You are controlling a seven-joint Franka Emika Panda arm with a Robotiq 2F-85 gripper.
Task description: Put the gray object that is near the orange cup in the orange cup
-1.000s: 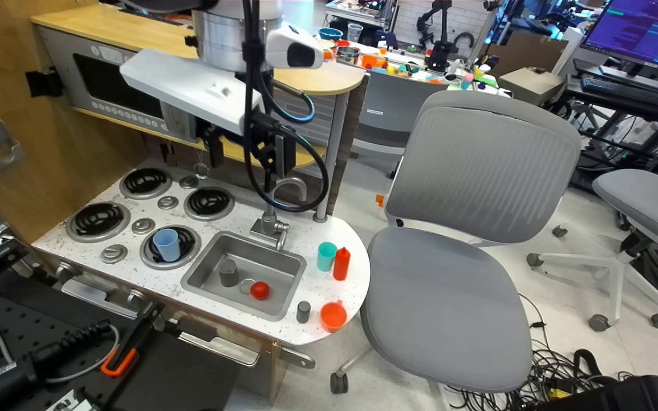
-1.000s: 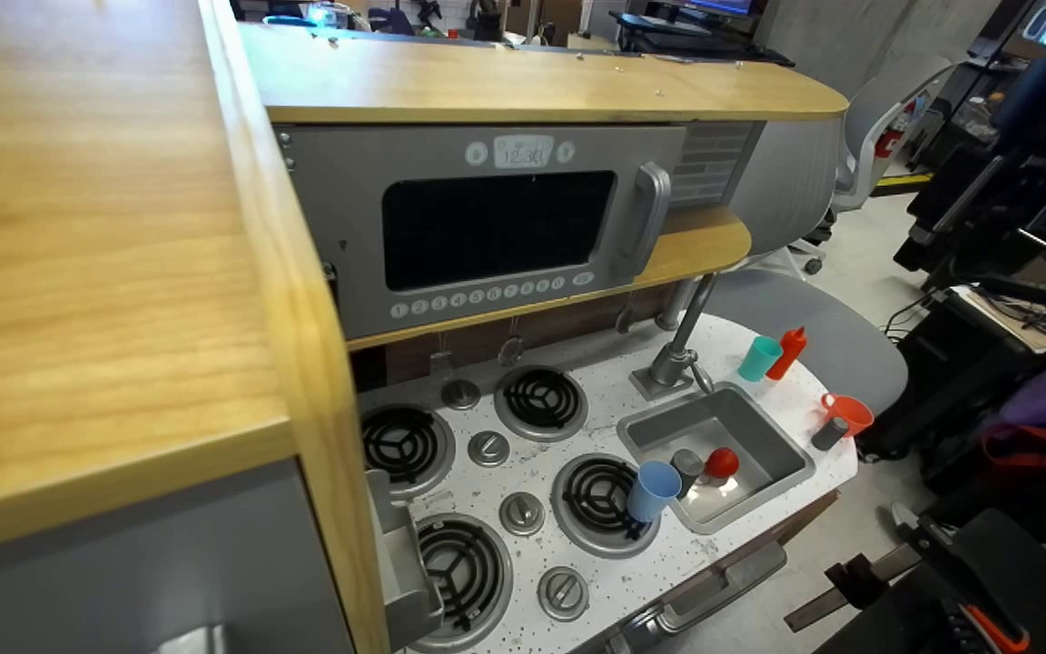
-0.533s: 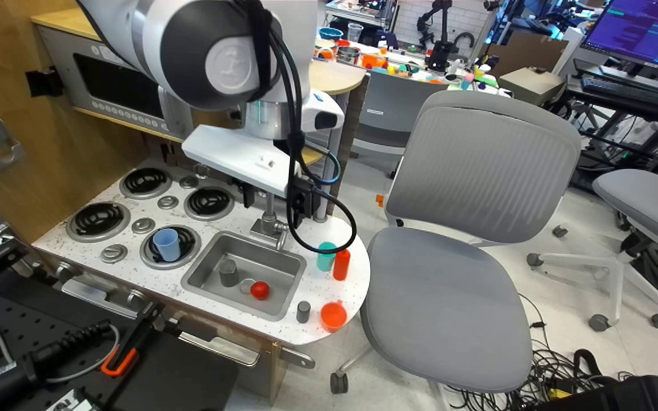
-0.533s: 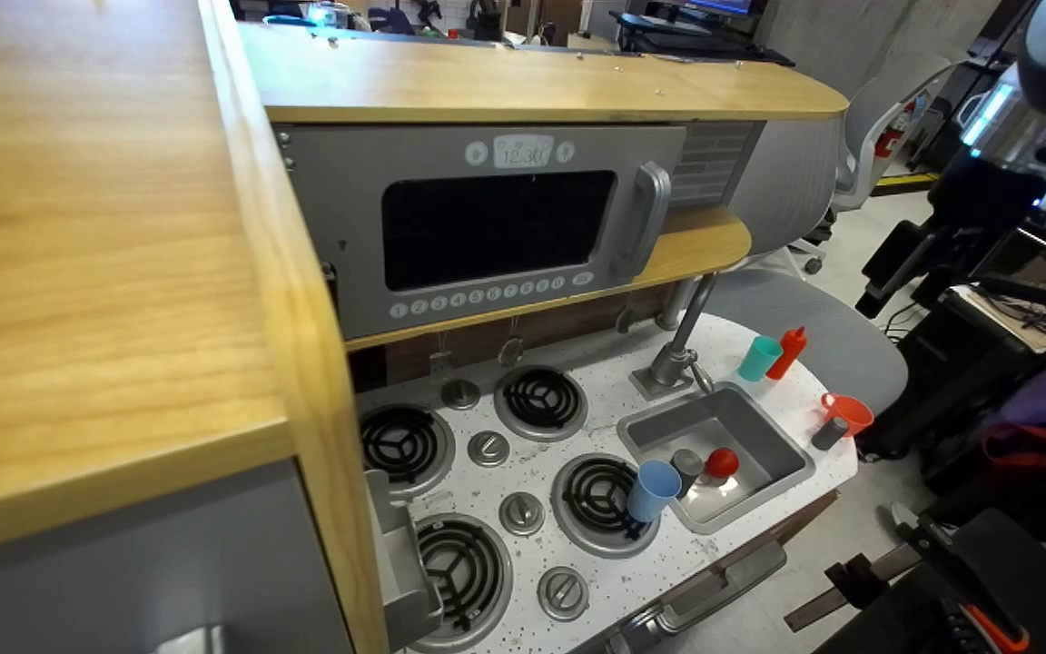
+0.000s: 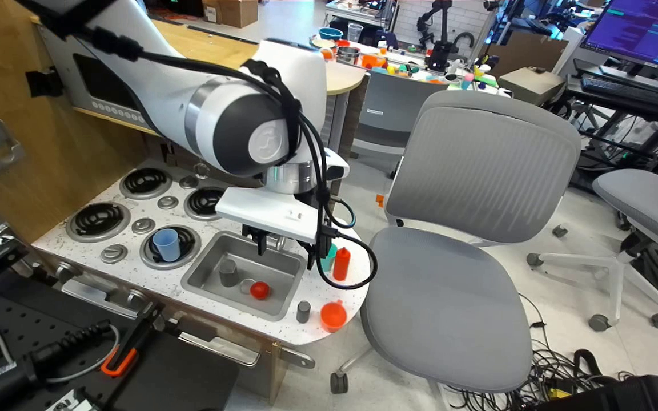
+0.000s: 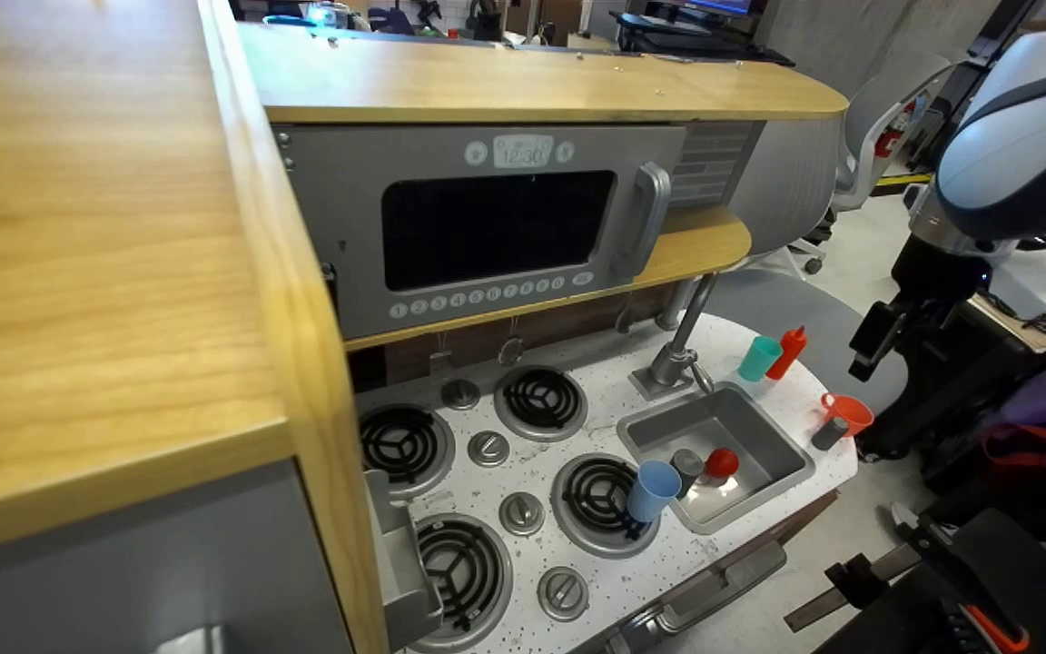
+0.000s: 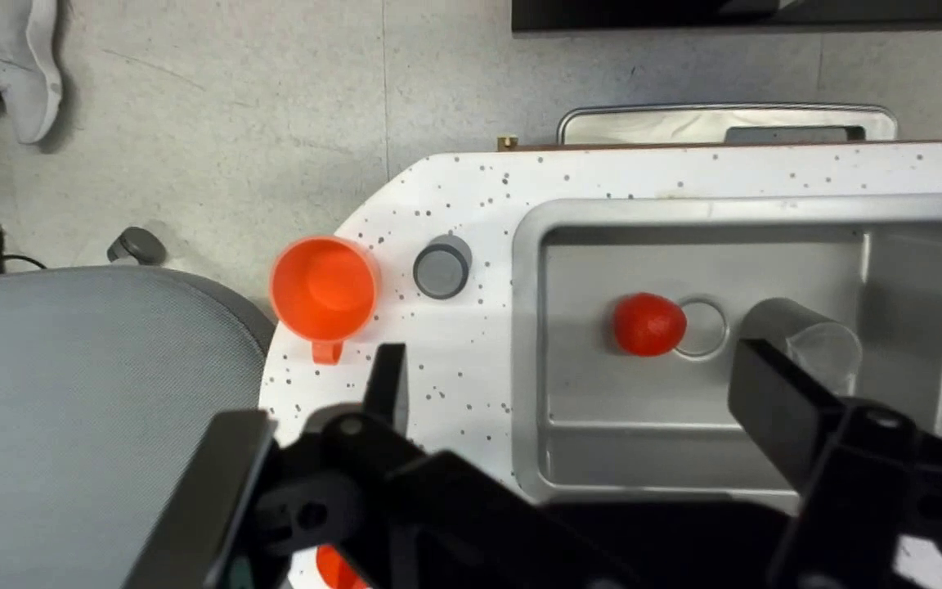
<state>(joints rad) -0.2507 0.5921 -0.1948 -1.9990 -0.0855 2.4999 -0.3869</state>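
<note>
The gray object (image 7: 441,268) is a small dark gray cylinder standing upright on the white counter. It also shows in both exterior views (image 5: 303,311) (image 6: 830,433). The orange cup (image 7: 324,286) stands upright close beside it, apart from it, near the counter's rounded end; it shows in both exterior views (image 5: 333,317) (image 6: 850,412). My gripper (image 7: 571,353) is open and empty, pointing down above the sink's faucet side. Its fingers (image 7: 389,380) are wide apart. In the wrist view the gray object and cup lie ahead of the left finger, toward the counter's front edge.
The sink (image 5: 300,273) holds a red ball (image 5: 259,290) and a larger gray cup (image 5: 228,273). A faucet (image 6: 673,363), a teal cup (image 6: 760,358) and a red bottle (image 6: 787,352) stand behind. A blue cup (image 5: 167,245) sits on a burner. A chair (image 5: 449,308) adjoins the counter.
The arm has come down from beside the upper shelf and moved right in an exterior view, bringing the gripper over the sink. The objects on the counter have not moved.
</note>
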